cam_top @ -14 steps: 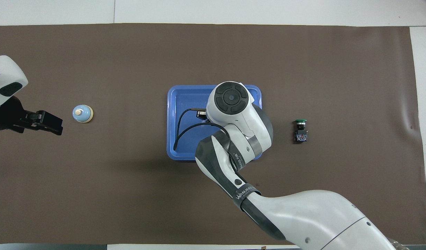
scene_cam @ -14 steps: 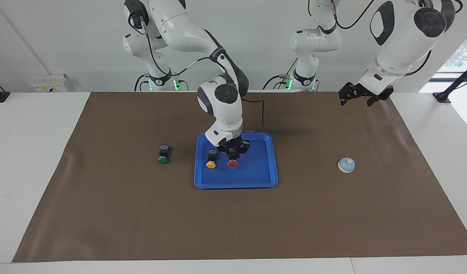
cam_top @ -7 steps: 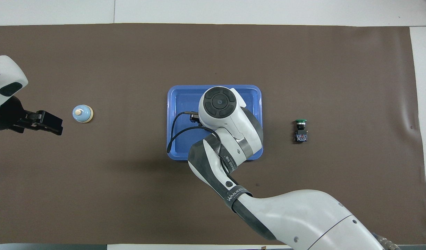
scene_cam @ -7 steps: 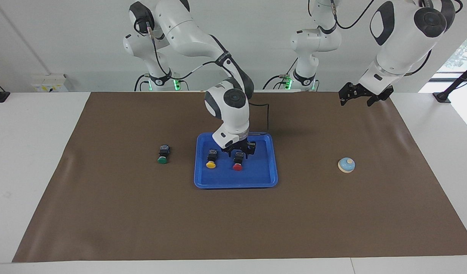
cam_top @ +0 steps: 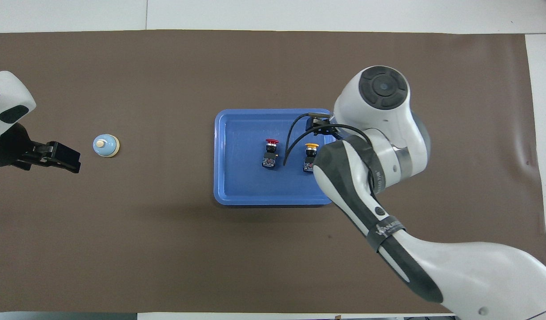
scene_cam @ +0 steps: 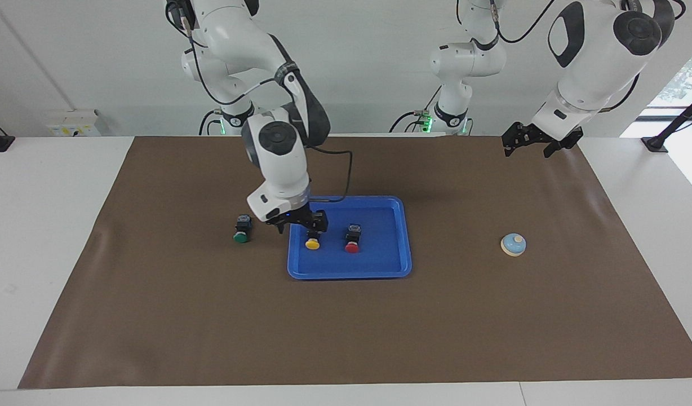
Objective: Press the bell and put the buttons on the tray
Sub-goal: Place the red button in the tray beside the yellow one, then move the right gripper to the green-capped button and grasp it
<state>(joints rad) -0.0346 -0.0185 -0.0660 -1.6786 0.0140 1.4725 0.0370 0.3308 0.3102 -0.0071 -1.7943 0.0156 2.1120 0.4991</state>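
The blue tray (scene_cam: 380,260) lies mid-table; it also shows in the overhead view (cam_top: 237,180). The red button (scene_cam: 352,242) (cam_top: 270,153) and the yellow button (scene_cam: 312,240) (cam_top: 309,155) lie on it, apart from each other. The green button (scene_cam: 240,232) lies on the mat beside the tray, toward the right arm's end; the right arm hides it in the overhead view. My right gripper (scene_cam: 300,224) is open and empty, low over the tray's rim on that side, close to the yellow button. The bell (scene_cam: 513,244) (cam_top: 106,145) stands toward the left arm's end. My left gripper (scene_cam: 531,145) (cam_top: 63,156) waits open in the air.
A brown mat (scene_cam: 211,316) covers most of the white table (scene_cam: 47,225). A black cable (cam_top: 295,133) hangs from the right wrist over the tray.
My right gripper let go of the red button on the tray, rose and swung toward the right arm's end, past the yellow button. The left arm has not moved.
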